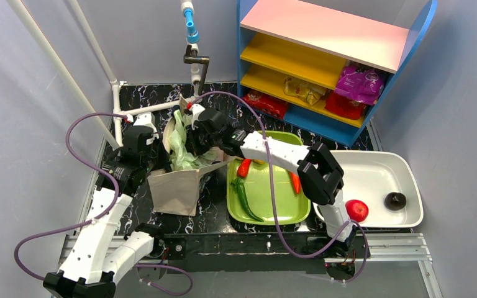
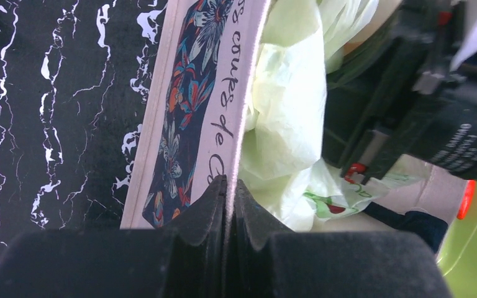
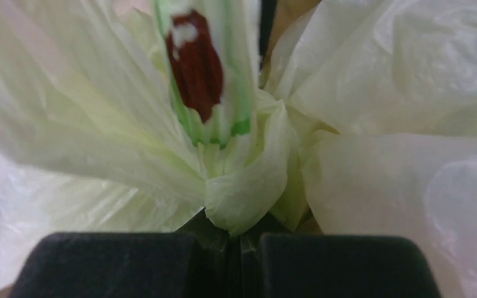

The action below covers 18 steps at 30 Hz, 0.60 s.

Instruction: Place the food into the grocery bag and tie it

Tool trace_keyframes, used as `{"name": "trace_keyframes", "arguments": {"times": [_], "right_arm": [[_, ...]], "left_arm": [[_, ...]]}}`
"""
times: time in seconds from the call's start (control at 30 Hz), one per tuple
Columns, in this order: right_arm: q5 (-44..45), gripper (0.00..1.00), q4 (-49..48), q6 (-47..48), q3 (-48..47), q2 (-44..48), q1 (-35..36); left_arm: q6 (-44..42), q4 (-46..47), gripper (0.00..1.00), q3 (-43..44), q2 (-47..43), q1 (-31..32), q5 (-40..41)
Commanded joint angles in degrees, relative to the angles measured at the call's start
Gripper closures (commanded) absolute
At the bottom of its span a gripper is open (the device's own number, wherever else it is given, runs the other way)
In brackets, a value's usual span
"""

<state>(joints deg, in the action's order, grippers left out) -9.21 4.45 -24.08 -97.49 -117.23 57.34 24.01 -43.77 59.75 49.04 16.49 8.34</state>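
Note:
The pale-green plastic grocery bag [image 1: 183,155] is bunched up inside a beige canvas tote [image 1: 177,189] left of centre. My right gripper [image 1: 192,138] reaches into the tote and is shut on a fold of the grocery bag [image 3: 130,143]; its jaws [image 3: 239,233] pinch the film under a red-and-green print. My left gripper [image 2: 230,186] is shut on the tote's floral-printed rim [image 2: 205,93], with the grocery bag [image 2: 286,124] just beyond it. Food outside the bag: red peppers [image 1: 243,167] and a long green vegetable [image 1: 246,200] on a green tray [image 1: 286,214], and a red tomato [image 1: 356,210].
A white tub [image 1: 410,174] at the right holds the tomato and a dark round item [image 1: 395,200]. A blue shelf unit [image 1: 341,37] at the back carries purple [image 1: 360,84], red [image 1: 264,102] and yellow [image 1: 304,92] snack packets. White pipes [image 1: 115,93] stand at the back left.

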Motion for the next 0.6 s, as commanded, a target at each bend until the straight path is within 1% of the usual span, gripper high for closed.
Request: {"name": "trace_keyframes", "arguments": {"times": [0.0,0.27,0.47,0.5,0.57], "right_arm": [[-0.96,0.99,3.99,-0.41,1.17,-4.41,1.95],[-3.10,0.99,3.25,-1.69,2.48,-7.48,4.11],[1.46,0.99,9.44,8.34,-5.09,-2.94,4.89],[2.22,0.92,11.97,9.64,-7.04,-2.51,4.89],[2.78,0.67,17.32,12.04,-11.59,-2.11,4.93]], "left_arm": [[-0.21,0.47,1.00,0.94,-1.50,0.64,-0.90],[0.33,0.95,1.00,0.68,-1.84,0.67,-1.90],[0.41,0.75,1.00,0.82,-1.54,0.67,-1.09],[0.50,0.83,1.00,0.86,-1.44,0.72,-1.13],[0.60,1.09,1.00,0.96,-1.29,0.66,-0.98]]}}
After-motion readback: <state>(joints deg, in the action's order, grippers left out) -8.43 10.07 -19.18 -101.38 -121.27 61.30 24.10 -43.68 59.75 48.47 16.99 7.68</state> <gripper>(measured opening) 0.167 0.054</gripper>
